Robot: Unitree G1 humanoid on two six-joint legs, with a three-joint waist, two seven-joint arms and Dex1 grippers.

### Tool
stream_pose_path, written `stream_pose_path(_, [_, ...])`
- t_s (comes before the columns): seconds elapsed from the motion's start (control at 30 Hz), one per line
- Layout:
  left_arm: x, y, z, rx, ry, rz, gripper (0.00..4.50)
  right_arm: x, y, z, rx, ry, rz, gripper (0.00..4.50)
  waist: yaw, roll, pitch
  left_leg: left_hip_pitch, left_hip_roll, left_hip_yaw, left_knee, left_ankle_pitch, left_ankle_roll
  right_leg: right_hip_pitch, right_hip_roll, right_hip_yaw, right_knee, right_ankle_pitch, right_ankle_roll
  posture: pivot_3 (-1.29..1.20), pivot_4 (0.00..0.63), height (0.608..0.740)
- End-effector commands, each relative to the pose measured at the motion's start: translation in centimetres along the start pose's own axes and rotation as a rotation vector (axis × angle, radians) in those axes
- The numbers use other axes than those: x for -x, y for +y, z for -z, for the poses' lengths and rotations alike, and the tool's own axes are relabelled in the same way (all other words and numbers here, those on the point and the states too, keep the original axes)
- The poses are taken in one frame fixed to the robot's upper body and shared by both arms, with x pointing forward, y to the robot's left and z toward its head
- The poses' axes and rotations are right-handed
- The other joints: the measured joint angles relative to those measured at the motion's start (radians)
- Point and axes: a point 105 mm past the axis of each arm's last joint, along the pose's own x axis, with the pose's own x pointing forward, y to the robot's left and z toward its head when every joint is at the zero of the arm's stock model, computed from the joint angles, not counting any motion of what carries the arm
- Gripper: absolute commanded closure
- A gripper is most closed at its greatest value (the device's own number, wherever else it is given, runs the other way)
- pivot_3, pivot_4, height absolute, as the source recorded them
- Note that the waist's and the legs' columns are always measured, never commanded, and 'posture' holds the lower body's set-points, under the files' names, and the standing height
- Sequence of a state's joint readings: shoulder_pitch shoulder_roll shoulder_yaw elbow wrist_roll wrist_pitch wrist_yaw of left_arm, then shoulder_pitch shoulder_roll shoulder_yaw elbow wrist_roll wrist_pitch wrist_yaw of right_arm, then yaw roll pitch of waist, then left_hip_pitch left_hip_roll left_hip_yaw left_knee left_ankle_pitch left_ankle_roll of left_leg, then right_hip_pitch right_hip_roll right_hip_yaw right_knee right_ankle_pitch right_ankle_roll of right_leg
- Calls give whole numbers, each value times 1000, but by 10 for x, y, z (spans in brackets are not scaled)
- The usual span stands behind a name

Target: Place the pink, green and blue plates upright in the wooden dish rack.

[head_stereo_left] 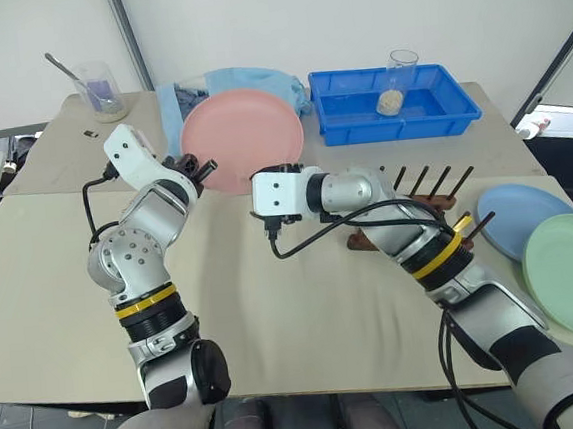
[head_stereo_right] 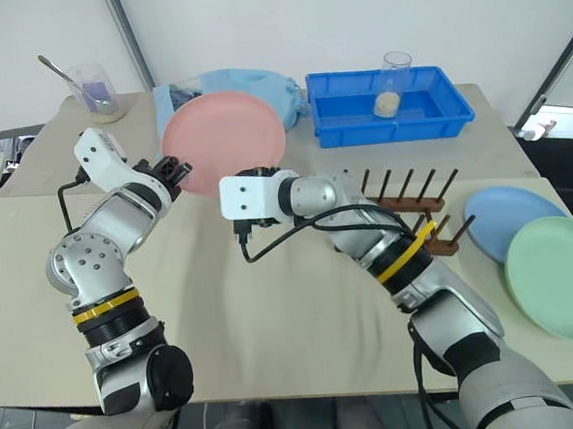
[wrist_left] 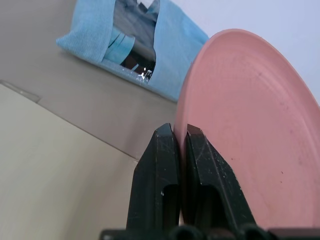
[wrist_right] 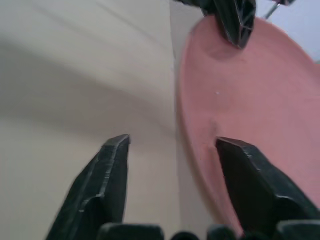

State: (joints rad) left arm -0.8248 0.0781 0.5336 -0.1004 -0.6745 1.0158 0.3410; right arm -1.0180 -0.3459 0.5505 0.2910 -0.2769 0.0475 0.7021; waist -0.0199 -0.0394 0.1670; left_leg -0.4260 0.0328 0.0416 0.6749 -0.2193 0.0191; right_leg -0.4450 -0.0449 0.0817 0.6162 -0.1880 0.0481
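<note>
Pink plate [head_stereo_left: 243, 138]: held off the table, standing near upright on edge, its face turned toward the robot; it is up in front of the light blue cloth bag [head_stereo_left: 245, 86]
Left gripper [wrist_left: 180, 137]: jaws clamped tight on the pink plate's rim, one finger on each face
Right gripper [wrist_right: 172, 142]: jaws part open at the plate's lower rim, the edge lying between the two fingers; contact cannot be confirmed
Wooden dish rack [head_stereo_left: 428, 202]: on the table to the right of centre, no plate in it; the right forearm lies across its near rail and covers several pegs
Blue plate [head_stereo_left: 523, 216]: flat on the table just right of the rack
Green plate [head_stereo_left: 571, 272]: flat at the table's right edge, overlapping the blue plate's near side
Blue tray [head_stereo_left: 392, 103]: deep blue, rectangular, at the far side behind the rack, with a clear cup [head_stereo_left: 401, 71] standing inside
Measuring beaker [head_stereo_left: 101, 92]: far left corner, a spoon handle leaning out of it
Obstruction: the right arm's black cable hangs in a loop over the table before the rack
</note>
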Motion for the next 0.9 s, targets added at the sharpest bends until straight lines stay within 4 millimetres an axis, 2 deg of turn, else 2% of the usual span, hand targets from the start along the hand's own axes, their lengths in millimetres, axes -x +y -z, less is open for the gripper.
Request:
stream_pose_path(0.03, [7,-11,-14,-15,-33,48,4500,0,-15,-9,70,-36,68,2948,-1,0,0,0,0,0,0,0,0,0,0,0,0,0,0,0,150,740])
stream_pose_path(0.13, [10,-6,-9,-33,0,38,4500,-1,-15,-6,87,-34,83,3959,-1,0,0,0,0,-1,0,0,0,0,0,0,0,0,0,0,150,740])
stream_pose_path(0.2, [14,-4,-7,-53,30,54,3715,-2,-15,-5,101,-32,89,4500,-5,0,0,0,0,-1,0,0,0,0,0,0,1,0,0,0,150,740])
stream_pose_path(0.4, [44,16,-22,-104,163,239,1007,0,-15,-3,152,-37,117,4500,-26,0,0,1,0,-5,0,2,-3,-2,0,-1,10,0,0,0,150,740])
stream_pose_path(0.43, [54,17,-30,-139,177,310,392,0,-16,-4,154,-43,128,4500,-30,0,0,0,0,-6,0,2,-3,-4,0,-1,10,0,0,0,150,740])
stream_pose_path(0.47, [61,18,-34,-166,192,361,34,1,-17,-4,155,-47,136,4500,-34,0,0,1,0,-6,0,2,-3,-5,0,-1,10,0,-1,0,150,740])
stream_pose_path(0.57, [92,20,-40,-305,219,539,34,10,-31,-7,111,-72,215,4500,-52,0,0,1,1,-5,0,3,-4,-8,1,-1,12,-1,-3,0,150,740])
stream_pose_path(0.63, [98,21,-33,-424,233,594,34,19,-44,-9,34,-100,278,4500,-52,0,0,2,1,-5,-3,3,-6,-9,0,-2,13,-1,-4,0,150,740])
stream_pose_path(0.7, [97,15,-20,-544,222,659,34,39,-62,-13,-112,-155,359,4500,-40,0,0,1,1,-2,-6,7,-11,-10,-1,-5,12,-1,-6,0,150,740])
stream_pose_path(0.8, [95,1,-2,-664,201,761,34,69,-81,-17,-327,-242,437,4500,-20,0,0,0,2,-2,-9,11,-18,-11,-2,-10,12,-1,-11,0,150,740])
stream_pose_path(0.87, [92,-13,16,-814,163,843,34,100,-90,-20,-497,-326,481,4500,-12,0,0,0,3,-3,-9,12,-19,-11,-1,-12,13,-1,-12,0,150,740])
stream_pose_path(0.9, [95,-24,25,-830,153,909,34,117,-91,-20,-588,-360,488,4500,-8,0,0,1,3,-2,-9,12,-18,-10,-1,-12,13,-1,-12,0,150,740])
